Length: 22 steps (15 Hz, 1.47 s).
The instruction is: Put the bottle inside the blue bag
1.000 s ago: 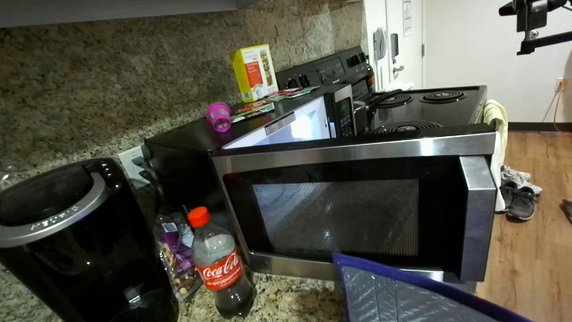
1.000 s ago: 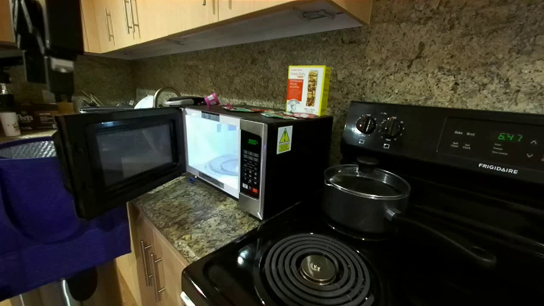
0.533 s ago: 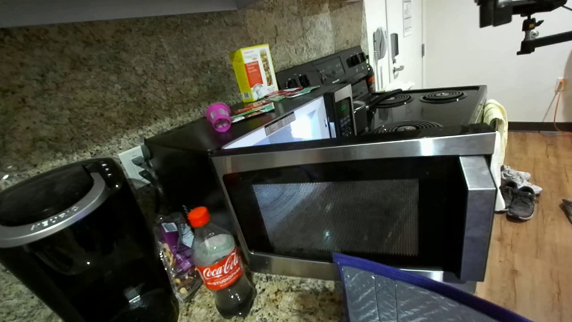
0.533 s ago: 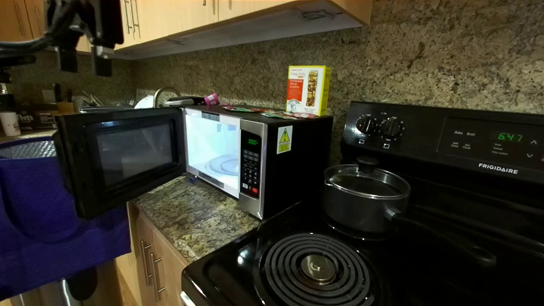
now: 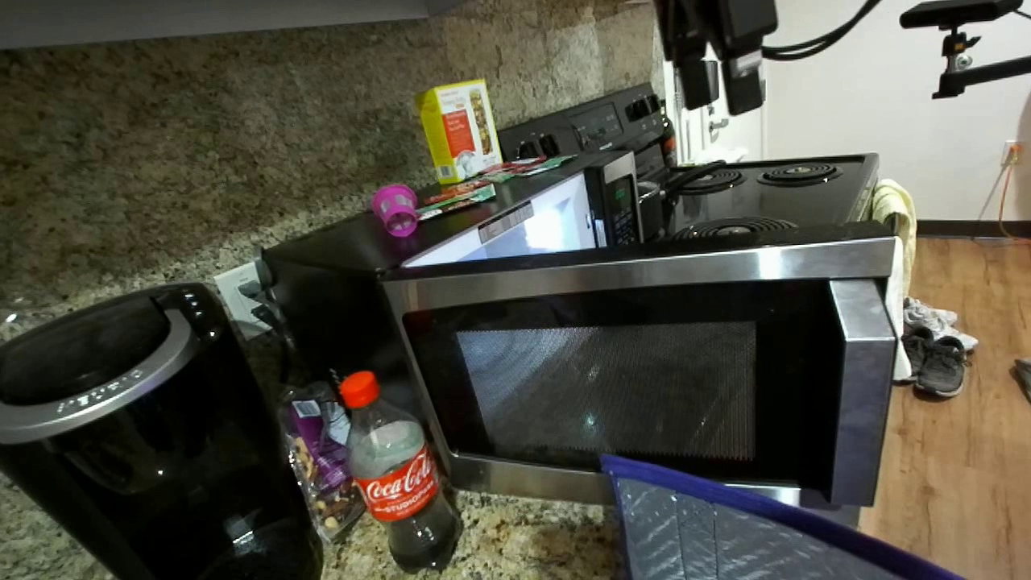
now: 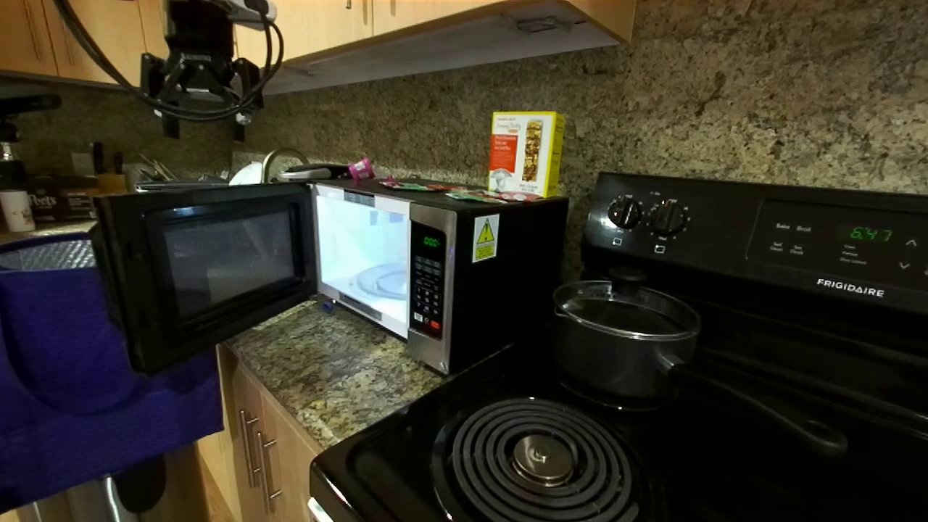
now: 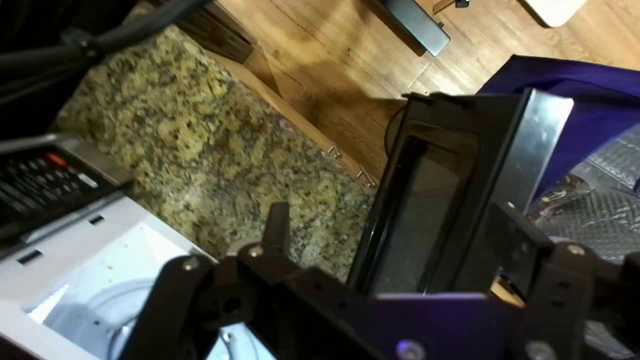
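"Hovering higher than the open microwave door (image 5: 612,395), the gripper (image 6: 205,134) has its fingers (image 7: 276,225) spread and nothing held between them. Why?"

"Likely to leave room for the bottle (image 5: 399,483). That's well below the gripper, upright on the speckled granite counter (image 5: 515,532), on the door's outer side. Its red cap (image 5: 359,390) points up, so a grasp from above looks sensible."

"Anything crowding it?"

"A crinkly clear snack packet (image 5: 324,467) just beside it, the glossy black coffee maker (image 5: 161,451) beyond that. The steel-edged door is near too, so I'd come down carefully."

"And the blue bag (image 6: 43,312)?"

"Also lower than the gripper, past the door's outer face. Its mouth gapes, presumably to take the bottle from overhead; what holds it up, I can't see. Blue-purple fabric outside, silvery quilted lining (image 5: 685,524) within."

"How will the bottle handle?"

"Smooth clear plastic, sloping shoulders, dark cola (image 5: 423,540) sitting low: I'd expect it to give when squeezed."
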### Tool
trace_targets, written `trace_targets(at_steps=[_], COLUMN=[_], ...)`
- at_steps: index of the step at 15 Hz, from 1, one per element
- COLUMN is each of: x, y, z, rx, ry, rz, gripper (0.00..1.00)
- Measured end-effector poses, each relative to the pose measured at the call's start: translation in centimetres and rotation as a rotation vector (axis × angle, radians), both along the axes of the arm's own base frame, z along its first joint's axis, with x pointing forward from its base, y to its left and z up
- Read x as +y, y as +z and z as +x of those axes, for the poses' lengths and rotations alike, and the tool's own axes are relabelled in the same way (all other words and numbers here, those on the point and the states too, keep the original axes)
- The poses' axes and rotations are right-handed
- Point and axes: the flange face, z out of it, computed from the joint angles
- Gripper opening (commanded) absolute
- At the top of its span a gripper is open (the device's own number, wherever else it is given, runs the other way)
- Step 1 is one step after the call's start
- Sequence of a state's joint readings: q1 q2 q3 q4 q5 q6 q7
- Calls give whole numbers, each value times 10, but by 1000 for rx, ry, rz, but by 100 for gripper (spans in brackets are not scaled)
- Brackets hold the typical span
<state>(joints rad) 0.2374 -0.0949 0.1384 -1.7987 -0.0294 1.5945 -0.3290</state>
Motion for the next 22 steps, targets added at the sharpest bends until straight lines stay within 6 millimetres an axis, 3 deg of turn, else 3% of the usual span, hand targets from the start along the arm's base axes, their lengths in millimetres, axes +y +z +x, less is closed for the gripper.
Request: trace_targets(at_steps=[3,7,9,14,17,22], x=[60,118,132,132,139,197], y=[6,15,12,12,4,-45], z=[18,29,35,39,44,75], rx=[3,20,28,31,42,65], ry=[158,361,409,424,543,798], rz=[11,30,36,39,39,43], gripper=[100,100,100,100,100,100])
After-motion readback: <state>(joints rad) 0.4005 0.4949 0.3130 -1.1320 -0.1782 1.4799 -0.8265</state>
